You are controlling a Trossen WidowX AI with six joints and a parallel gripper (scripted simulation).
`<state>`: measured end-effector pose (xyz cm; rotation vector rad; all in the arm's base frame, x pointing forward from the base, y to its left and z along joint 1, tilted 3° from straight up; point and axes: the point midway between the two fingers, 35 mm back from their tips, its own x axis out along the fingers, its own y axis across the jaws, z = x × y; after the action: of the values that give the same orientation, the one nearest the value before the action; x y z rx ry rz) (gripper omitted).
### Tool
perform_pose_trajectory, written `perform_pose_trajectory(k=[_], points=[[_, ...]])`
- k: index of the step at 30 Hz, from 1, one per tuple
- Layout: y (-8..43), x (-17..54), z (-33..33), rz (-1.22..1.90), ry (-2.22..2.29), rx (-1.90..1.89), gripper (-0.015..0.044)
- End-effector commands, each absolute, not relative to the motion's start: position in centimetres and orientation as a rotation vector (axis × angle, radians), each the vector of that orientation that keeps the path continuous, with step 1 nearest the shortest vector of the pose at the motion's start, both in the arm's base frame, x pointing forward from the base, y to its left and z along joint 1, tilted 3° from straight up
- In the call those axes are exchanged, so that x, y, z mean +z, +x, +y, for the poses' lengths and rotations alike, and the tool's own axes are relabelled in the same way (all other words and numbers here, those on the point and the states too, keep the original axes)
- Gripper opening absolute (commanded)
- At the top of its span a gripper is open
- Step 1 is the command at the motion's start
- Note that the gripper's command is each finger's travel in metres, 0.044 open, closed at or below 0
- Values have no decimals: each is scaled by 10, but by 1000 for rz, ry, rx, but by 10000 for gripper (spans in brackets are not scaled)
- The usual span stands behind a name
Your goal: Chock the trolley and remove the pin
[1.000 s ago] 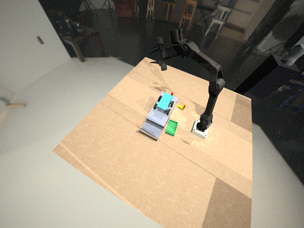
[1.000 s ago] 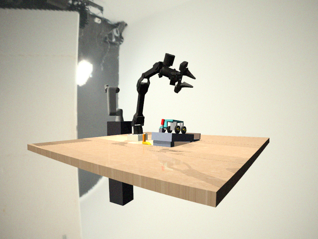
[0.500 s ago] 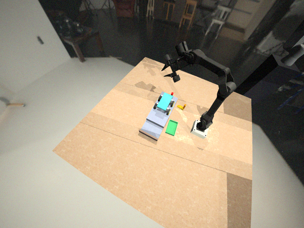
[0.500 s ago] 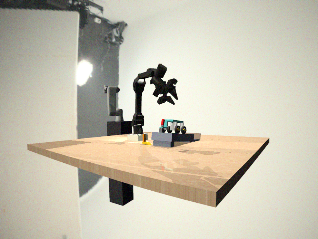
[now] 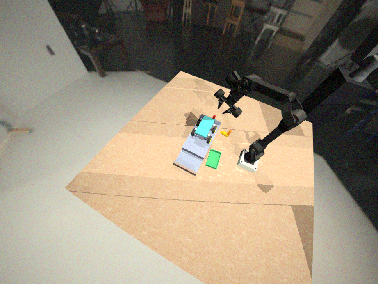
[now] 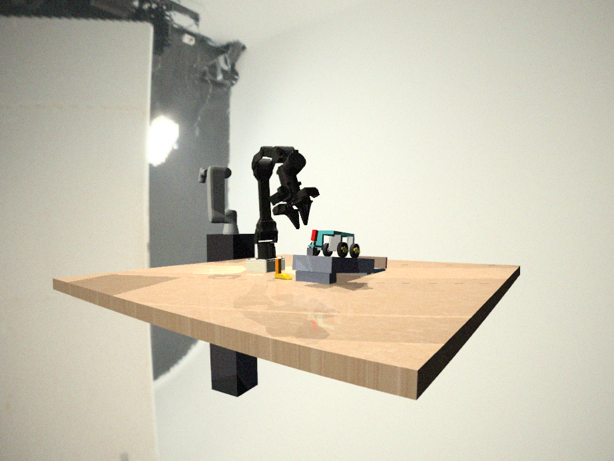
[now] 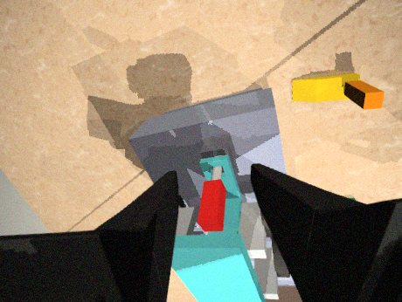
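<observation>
"What is the biggest thing there?"

"The wooden tabletop [image 5: 183, 189] [image 6: 396, 317] [image 7: 44, 65], spread out below the fingers [image 5: 219, 103] [image 6: 305, 212]. The black arm [image 5: 268, 90] [image 6: 264, 193] arches over it and points them downward."

"Next in size?"

"The grey-blue ramp [image 5: 195, 146] [image 6: 313, 262] [image 7: 258, 118]; its uphill end lies lower than the fingertips. The teal-topped trolley [image 5: 205, 126] [image 6: 337, 232] [image 7: 218, 262] stands on that ramp, also below the fingers, near its uphill end."

"Are the fingers holding anything?"

"No, they stand partway apart, with nothing clamped in them."

"The green tray [image 5: 213, 159] [image 7: 350, 197]?"

"Well apart from the fingers, on the tabletop beside the ramp, farther toward its downhill side."

"And the yellow chock [image 5: 225, 133] [image 6: 282, 276] [image 7: 319, 88]?"

"Lower than the fingers and off to one side, on the tabletop beside the ramp, its orange handle upright. It touches no wheel."

"Smallest?"

"The red-headed stop pin [image 5: 214, 116] [image 6: 314, 235] [image 7: 212, 205], at the trolley's uphill end. The wrist view shows its head between the two fingers' outlines, but they hang above it, untouching."
</observation>
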<state>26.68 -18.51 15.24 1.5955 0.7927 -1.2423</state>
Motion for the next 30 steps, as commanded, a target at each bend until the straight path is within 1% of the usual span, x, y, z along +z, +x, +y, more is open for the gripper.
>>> perform_pose_trajectory(k=[1,8,17,30], points=[[222,131,-173,910,1497,-1341,190],[165,109,-155,1078,1366,-1442,190],[164,108,-154,1083,1363,-1444,190],[164,72,-155,1083,1363,-1444,190]])
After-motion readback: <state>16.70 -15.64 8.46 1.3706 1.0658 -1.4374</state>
